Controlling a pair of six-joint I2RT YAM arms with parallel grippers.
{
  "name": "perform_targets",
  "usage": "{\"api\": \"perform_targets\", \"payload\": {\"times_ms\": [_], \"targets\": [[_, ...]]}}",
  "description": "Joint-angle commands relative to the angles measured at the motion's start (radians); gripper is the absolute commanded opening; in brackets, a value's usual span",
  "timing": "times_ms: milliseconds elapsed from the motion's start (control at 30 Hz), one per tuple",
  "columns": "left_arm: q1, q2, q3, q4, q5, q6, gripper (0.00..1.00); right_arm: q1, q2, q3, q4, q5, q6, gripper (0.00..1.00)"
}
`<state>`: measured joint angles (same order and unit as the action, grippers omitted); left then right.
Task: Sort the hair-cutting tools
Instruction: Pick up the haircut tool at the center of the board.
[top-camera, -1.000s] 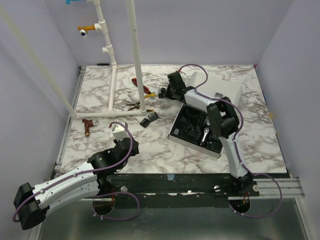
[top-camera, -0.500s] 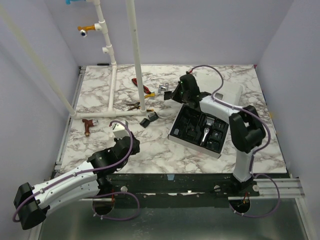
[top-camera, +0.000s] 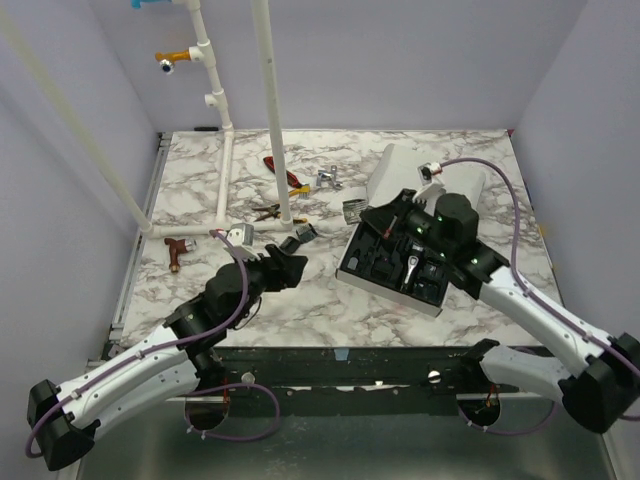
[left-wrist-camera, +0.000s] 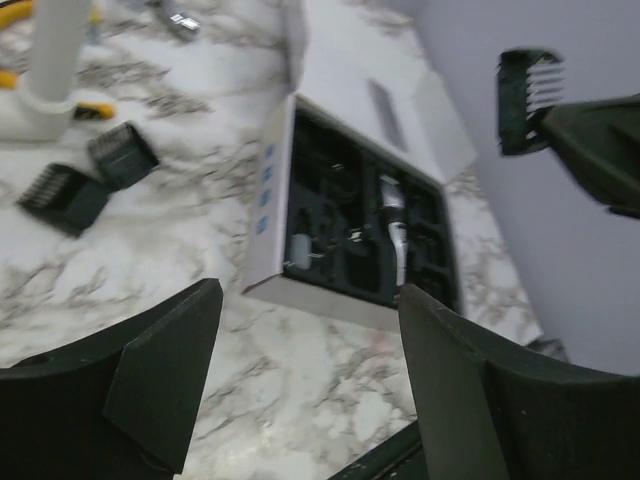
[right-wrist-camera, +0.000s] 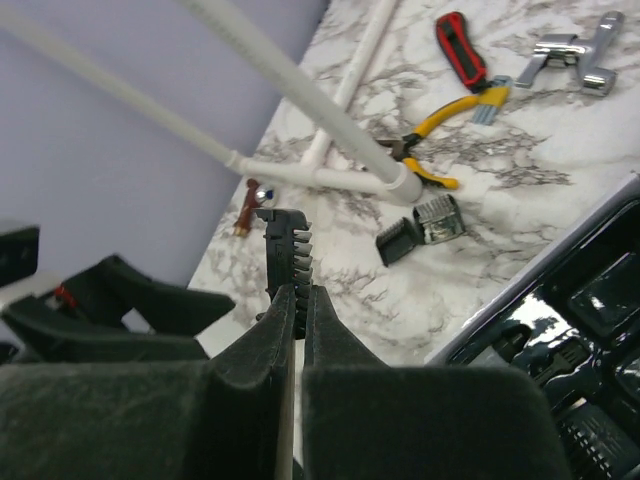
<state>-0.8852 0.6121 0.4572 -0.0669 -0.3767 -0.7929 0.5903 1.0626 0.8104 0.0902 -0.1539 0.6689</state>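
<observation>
One toothed black comb (right-wrist-camera: 283, 245) sits pinched in the right tool (right-wrist-camera: 300, 295); the left tool (left-wrist-camera: 305, 340) gapes wide over marbled worktop (left-wrist-camera: 150, 250).

Left arm (top-camera: 150, 365), lower left: black two-finger left gripper (left-wrist-camera: 310, 298) spread wide; right arm (top-camera: 530, 300), centre right: right gripper (right-wrist-camera: 298, 300) pinching black toothed plastic guard (right-wrist-camera: 285, 248).
</observation>
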Motion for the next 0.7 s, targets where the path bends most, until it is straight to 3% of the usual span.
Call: {"api": "perform_targets", "payload": {"times_ms": [0, 100, 333, 667], "targets": [[0.014, -0.031, -0.029, 0.331, 0.266, 0.054, 0.73, 0.001, -0.176, -0.122, 0.053, -0.186, -0.041, 0.01], [0.020, 0.005, -0.022, 0.428, 0.349, 0.058, 0.72, 0.003, -0.258, -0.169, 0.071, -0.217, -0.039, 0.01], [0.026, 0.168, 0.086, 0.518, 0.569, 0.069, 0.62, 0.003, -0.272, -0.215, 0.125, -0.249, -0.016, 0.01], [0.028, 0.293, 0.128, 0.531, 0.617, 0.047, 0.54, 0.003, -0.256, -0.245, 0.203, -0.277, 0.016, 0.01]]}}
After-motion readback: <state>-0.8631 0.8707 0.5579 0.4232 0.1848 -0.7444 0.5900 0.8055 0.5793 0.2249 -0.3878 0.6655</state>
